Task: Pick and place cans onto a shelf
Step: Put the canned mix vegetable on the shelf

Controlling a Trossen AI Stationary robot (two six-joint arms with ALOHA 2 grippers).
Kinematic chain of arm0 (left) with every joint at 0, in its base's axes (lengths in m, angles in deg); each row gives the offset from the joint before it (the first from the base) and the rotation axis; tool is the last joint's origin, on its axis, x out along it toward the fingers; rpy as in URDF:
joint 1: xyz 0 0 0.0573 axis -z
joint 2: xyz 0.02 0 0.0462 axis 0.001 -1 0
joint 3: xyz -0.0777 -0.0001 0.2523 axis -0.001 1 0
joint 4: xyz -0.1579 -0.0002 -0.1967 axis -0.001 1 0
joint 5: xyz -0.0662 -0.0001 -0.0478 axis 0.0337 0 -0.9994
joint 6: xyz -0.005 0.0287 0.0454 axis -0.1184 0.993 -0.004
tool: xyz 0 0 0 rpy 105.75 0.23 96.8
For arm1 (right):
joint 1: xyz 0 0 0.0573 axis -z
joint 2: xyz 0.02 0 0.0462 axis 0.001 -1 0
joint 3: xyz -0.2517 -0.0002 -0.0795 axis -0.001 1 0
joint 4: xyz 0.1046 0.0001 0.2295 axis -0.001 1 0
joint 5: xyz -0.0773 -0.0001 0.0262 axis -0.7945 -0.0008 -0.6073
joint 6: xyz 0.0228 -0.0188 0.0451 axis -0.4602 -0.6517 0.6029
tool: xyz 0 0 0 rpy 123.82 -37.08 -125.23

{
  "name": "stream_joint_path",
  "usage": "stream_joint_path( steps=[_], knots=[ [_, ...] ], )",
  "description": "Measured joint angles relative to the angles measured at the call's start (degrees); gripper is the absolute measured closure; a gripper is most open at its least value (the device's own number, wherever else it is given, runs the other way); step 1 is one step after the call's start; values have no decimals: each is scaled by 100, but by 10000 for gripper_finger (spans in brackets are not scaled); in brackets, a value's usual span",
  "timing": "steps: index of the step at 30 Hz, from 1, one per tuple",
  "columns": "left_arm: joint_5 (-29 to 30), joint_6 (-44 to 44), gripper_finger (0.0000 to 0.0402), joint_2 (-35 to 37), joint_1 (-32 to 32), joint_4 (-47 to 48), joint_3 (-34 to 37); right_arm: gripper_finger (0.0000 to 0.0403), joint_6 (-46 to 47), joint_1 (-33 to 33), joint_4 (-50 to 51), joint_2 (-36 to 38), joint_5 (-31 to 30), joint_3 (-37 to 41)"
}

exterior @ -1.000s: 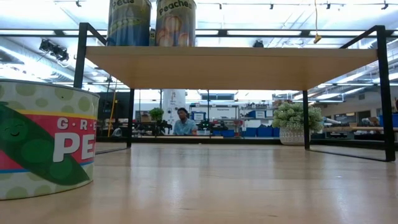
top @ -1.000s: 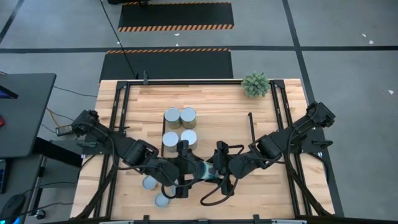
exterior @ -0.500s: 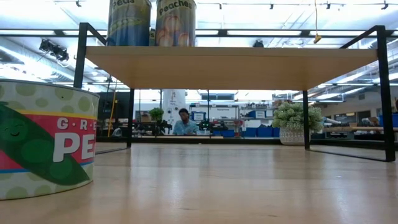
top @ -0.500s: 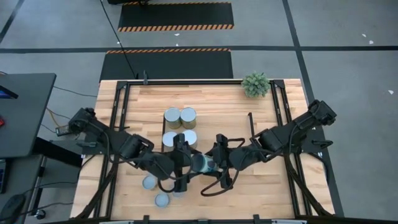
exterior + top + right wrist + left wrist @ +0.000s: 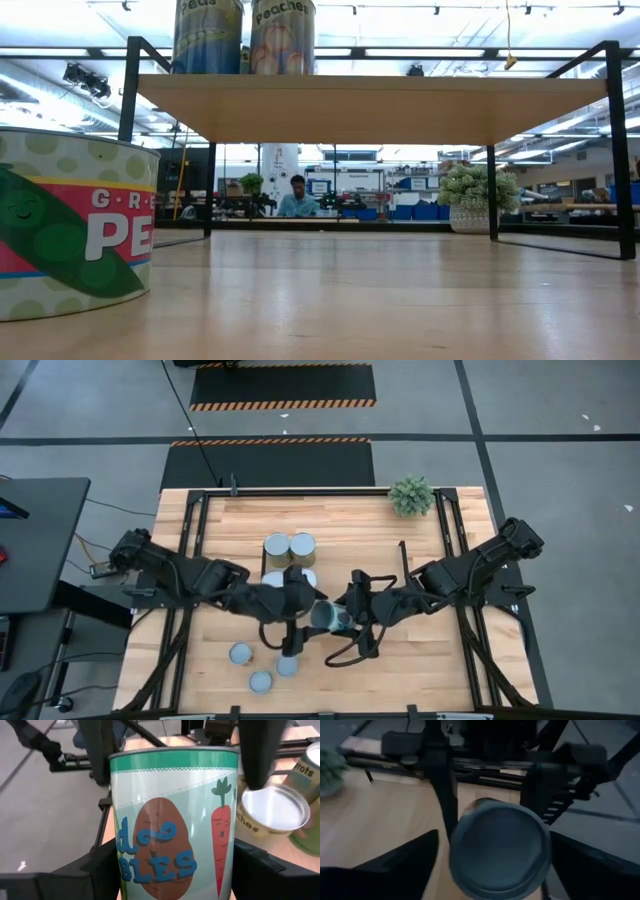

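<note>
Blue-grey-topped can [image 5: 327, 616] hangs mid-bench between both grippers; four cans sit on the shelf [image 5: 350, 525], three wait below. Low view: shelf mostly bare. My right fingers [image 5: 107, 865] grasp it; left fingers [image 5: 395, 865] are released.

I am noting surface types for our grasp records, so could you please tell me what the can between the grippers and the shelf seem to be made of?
The can looks like metal wrapped in a glossy printed paper label, with a dull blue-grey lid. The shelf appears to be a pale matte wood board on thin black rods, probably painted metal.
</note>
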Motion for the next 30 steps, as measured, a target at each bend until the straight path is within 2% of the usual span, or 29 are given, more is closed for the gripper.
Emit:
stream_joint_path(
  steps=[2, 7, 15, 20, 24, 30],
  knots=[
    [-191, -163, 10, 5, -108, -2, 0, 106, 2, 2, 90, -1, 2, 1],
    [-247, 111, 14, 5, -195, -45, 0, 106, -1, 41, 238, 4, 6, 2],
    [357, 888, 5, 170, -221, 47, -4, 106, 135, 9, 926, 52, 47, 10],
    [570, 849, 5, 334, -268, 246, -9, 106, 290, -44, 1386, 270, -23, 281],
    [537, 689, 5, 320, -293, 456, -11, 105, 287, 2, 873, 724, -182, 804],
    [1008, 705, 5, 177, -354, 697, -5, 105, 75, 97, -1279, 1540, -373, 1824]
  ],
)
